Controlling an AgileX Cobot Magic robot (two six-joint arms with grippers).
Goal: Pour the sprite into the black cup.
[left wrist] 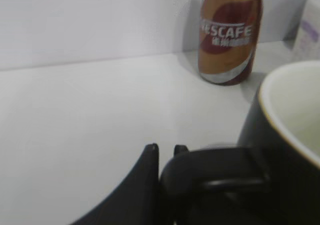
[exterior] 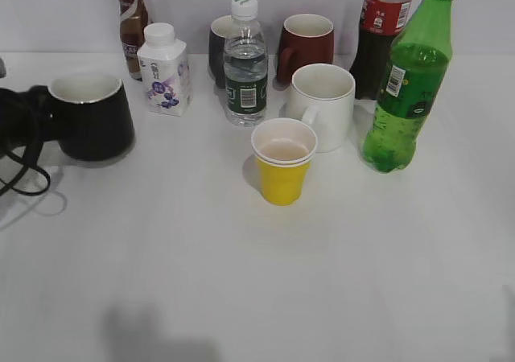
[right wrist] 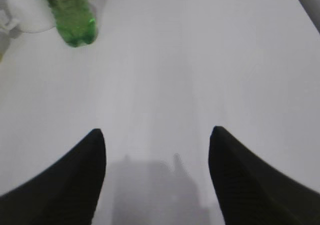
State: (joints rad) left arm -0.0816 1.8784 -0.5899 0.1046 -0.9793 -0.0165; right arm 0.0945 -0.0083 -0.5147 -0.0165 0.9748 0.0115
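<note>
Right gripper (right wrist: 157,140): jaws wide apart, empty, above bare surface (right wrist: 200,60). The sprite (right wrist: 70,15) stands ahead and to its left, well apart, upright, long axis vertical, cap up. Left gripper (left wrist: 165,152): jaws close together about the handle of the black cup (left wrist: 280,150), mouth up. Judgement: the right arm is nearer the sprite.

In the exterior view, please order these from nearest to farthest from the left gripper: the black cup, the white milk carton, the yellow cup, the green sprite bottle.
The left gripper is at the far left edge, at the black cup's handle.
1. Black cup, far left, right beside the gripper.
2. White milk carton, left of centre, toward the back.
3. Yellow cup, centre.
4. Green sprite bottle, far right.
</note>
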